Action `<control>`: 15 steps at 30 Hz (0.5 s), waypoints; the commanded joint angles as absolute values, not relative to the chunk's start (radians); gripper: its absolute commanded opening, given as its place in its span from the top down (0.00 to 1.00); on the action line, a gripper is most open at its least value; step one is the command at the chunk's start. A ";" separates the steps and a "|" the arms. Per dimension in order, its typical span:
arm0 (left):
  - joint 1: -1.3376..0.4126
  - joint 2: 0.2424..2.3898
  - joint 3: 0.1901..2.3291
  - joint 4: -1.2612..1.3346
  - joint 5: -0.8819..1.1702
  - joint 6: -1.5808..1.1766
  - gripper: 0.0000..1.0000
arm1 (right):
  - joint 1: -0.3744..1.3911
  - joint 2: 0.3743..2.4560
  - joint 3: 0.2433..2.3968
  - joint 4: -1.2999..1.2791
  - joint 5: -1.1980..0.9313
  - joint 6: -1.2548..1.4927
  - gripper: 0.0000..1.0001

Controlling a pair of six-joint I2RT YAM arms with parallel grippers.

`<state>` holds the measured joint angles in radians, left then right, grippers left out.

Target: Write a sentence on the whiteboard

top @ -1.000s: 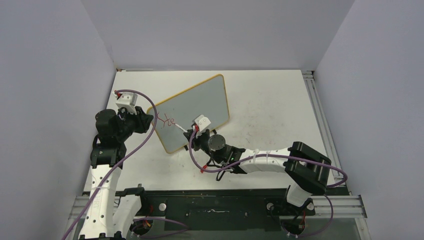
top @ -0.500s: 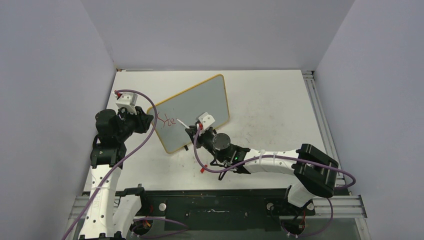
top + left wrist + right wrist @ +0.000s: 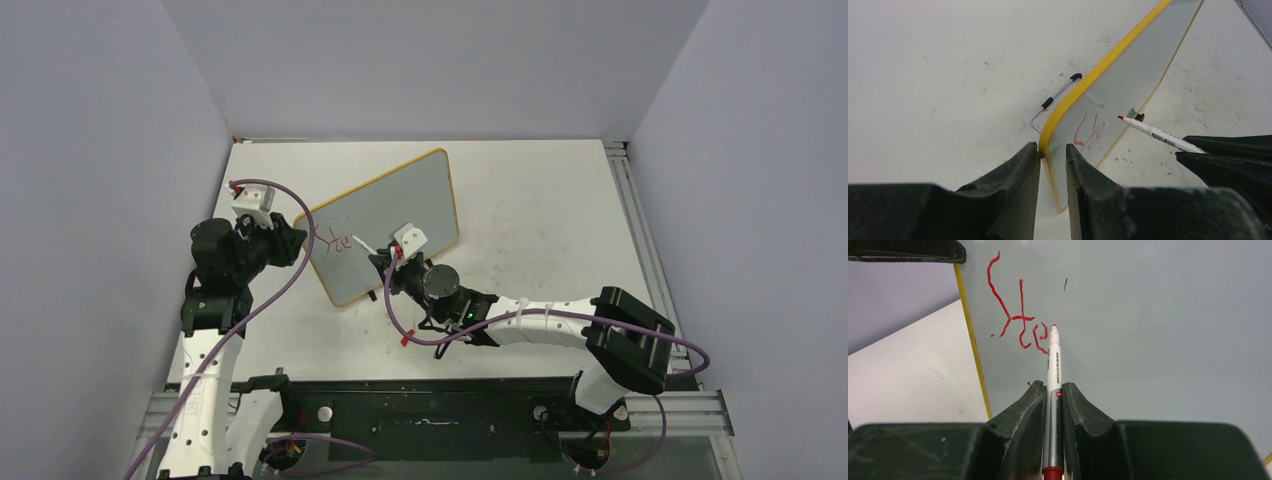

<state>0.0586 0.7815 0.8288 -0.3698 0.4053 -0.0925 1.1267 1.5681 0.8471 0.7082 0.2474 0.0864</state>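
While clenching the marker in right pincer beside the started sentence, press lightly, stroke slowly; brace the whiteboard, propped on the desk, with left pincer clamped on its edge.

- Whiteboard: on the table, left half, nearer the far edge; propped at a lean, set askew to the table's edges.
- Stand: on the table behind the whiteboard.
- Writing: on the whiteboard, at its left end.
- Left gripper: at the whiteboard's left corner, frame between its fingers.
- Right gripper: before the whiteboard, marker between its fingers.
- Marker tip: at the whiteboard, just right of the writing.
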 commanded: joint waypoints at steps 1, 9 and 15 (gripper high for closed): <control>0.054 0.769 0.836 -0.349 0.434 -0.090 0.76 | 1.129 1.590 0.892 0.770 0.256 0.074 0.95; 0.054 0.770 0.835 -0.349 0.434 -0.090 0.76 | 1.128 1.618 0.906 0.770 0.261 0.072 0.95; 0.054 0.768 0.835 -0.351 0.433 -0.090 0.76 | 1.127 1.627 0.899 0.760 0.270 0.077 0.95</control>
